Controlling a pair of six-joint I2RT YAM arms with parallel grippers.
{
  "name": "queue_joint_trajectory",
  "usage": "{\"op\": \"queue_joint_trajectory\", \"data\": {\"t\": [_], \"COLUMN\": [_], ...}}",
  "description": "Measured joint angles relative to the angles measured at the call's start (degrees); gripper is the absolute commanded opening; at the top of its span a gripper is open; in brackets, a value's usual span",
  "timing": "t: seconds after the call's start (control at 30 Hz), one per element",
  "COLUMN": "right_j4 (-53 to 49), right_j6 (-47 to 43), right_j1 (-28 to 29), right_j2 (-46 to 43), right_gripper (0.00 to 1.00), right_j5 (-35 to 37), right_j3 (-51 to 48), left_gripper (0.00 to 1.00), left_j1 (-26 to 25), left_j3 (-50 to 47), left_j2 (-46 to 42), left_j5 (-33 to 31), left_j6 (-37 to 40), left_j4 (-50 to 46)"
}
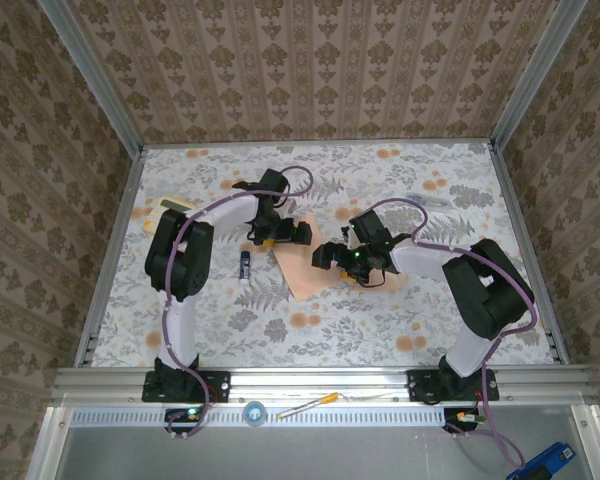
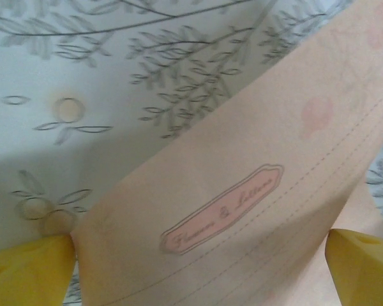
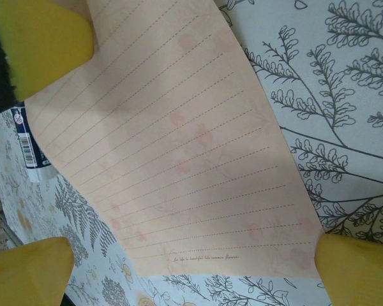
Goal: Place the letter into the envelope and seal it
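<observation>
A robotics lab booth is posing as a homely room: patterned wallpaper panels (image 1: pixel 310 70) are standing inside a bare aluminium frame (image 1: pixel 90 75). A left robot arm (image 1: pixel 180 260) and a right robot arm (image 1: pixel 480 285) are sitting bolted to a metal rail (image 1: pixel 320 381) beside a table wearing a floral cloth (image 1: pixel 310 330).

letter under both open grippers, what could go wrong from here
The letter is thin and looks bent, with part of it raised off the table. The open left gripper or right gripper might crease or slide it rather than lift an edge. The tube lies near the letter's edge and could get knocked. Both arms crowd one sheet, so they may bump.
</observation>
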Motion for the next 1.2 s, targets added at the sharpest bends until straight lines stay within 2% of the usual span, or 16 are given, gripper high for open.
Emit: {"op": "queue_joint_trajectory", "data": {"t": [0.33, 0.73, 1.2], "right_j4": [0.00, 0.02, 0.15], "right_j6": [0.00, 0.00, 0.02], "right_j1": [0.00, 0.00, -0.13], "right_j2": [0.00, 0.04, 0.11], "right_gripper": [1.00, 1.00, 1.00], "right_j5": [0.00, 0.00, -0.35], "right_j3": [0.00, 0.00, 0.00], "left_gripper": [1.00, 1.00, 1.00], "left_j1": [1.92, 5.33, 5.55], "left_j3": [-4.04, -7.85, -11.47], "left_j2": [-4.15, -8.35, -10.21], "left_j5": [12.87, 20.61, 28.22], "left_j6": [-3.10, -7.10, -12.57], "left_j4": [5.88, 11.85, 18.69]}}
